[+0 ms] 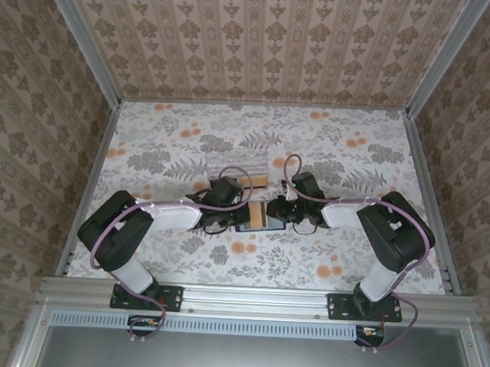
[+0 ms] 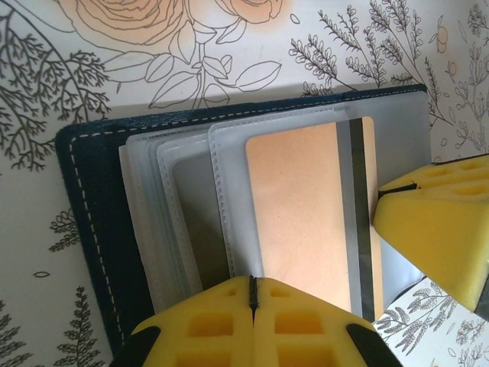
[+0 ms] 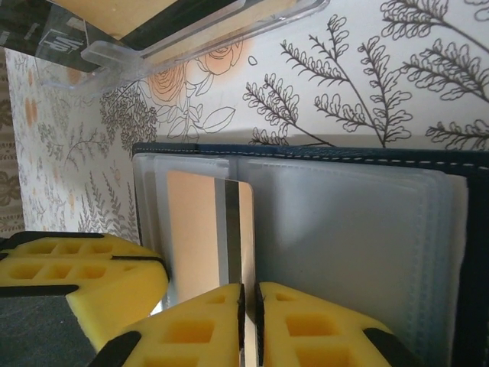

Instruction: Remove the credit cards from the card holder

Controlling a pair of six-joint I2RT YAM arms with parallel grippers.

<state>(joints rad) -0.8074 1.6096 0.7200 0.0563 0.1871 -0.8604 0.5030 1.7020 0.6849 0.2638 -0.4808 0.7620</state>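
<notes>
The navy card holder (image 2: 88, 229) lies open in the middle of the table (image 1: 329, 155), a little toward the near edge, with a clear plastic box (image 1: 233, 166) just behind it. An orange credit card (image 2: 298, 222) with a dark stripe rests among its pale sleeves. The right gripper (image 3: 248, 313) has its jaws slightly open at that card's edge. The left gripper (image 2: 252, 302) is closed tight at the holder's edge; what it grips I cannot tell.

I am logging: clear plastic box (image 1: 233, 166) lying on floral tablecloth (image 1: 348, 263); patterned wall panels (image 1: 260, 44) standing behind box; aluminium rail (image 1: 255, 299) running before it.
</notes>
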